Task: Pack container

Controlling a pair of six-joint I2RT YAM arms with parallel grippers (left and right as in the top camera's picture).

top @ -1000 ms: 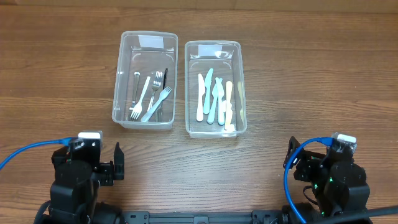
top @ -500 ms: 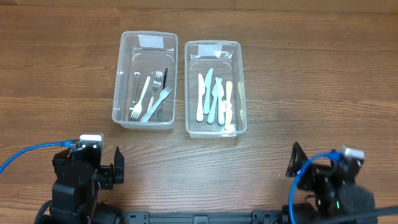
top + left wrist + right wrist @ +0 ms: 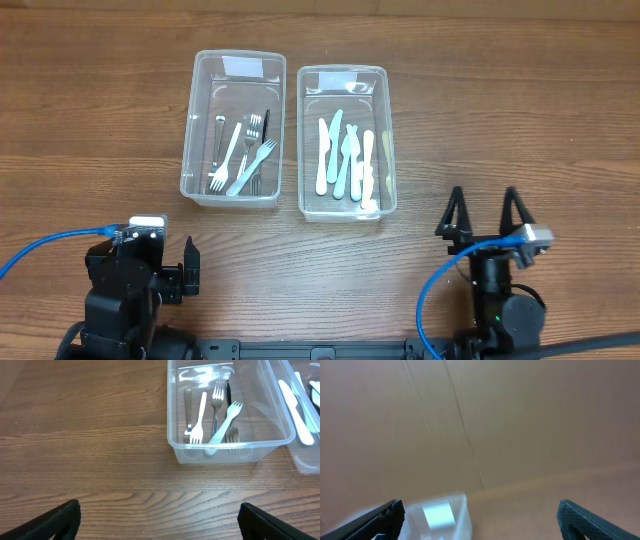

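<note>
Hovering both grippers, left (image 3: 188, 265) and right (image 3: 484, 215), jaws apart, empty; needing square approach over the bins (image 3: 341, 140).

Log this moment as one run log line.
left claw: open, empty | right claw: open, empty | forks bin, knives bin: untouched

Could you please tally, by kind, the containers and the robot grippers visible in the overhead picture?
Clear plastic containers: 2, the fork container and the knife container.
Grippers: 2, the left gripper and the right gripper, both open and empty.
Total: 4.
</note>
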